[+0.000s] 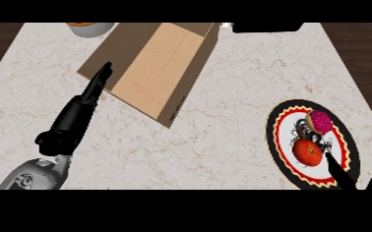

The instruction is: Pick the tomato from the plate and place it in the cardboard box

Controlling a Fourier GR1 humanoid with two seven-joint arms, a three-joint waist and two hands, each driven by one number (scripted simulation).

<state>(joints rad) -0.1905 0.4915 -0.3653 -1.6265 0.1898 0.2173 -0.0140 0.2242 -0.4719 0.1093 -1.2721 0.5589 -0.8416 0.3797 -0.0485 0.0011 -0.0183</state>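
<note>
A red tomato (307, 152) lies on a round plate (282, 136) with a black rim and red and yellow bands, at the right of the counter. A pink-frosted doughnut (319, 121) sits on the same plate just behind the tomato. Only straight fingers of my right hand (338, 173) show, coming in from the lower right, their tip touching the tomato's right side. The open cardboard box (156, 66) lies at the upper middle. My left hand (93, 91) is stretched out with straight fingers, its tips over the box's left edge.
A grey bowl (91, 28) with something orange in it stands at the back left. A black object (267, 27) sits at the back right. Marble counter lies between box and plate.
</note>
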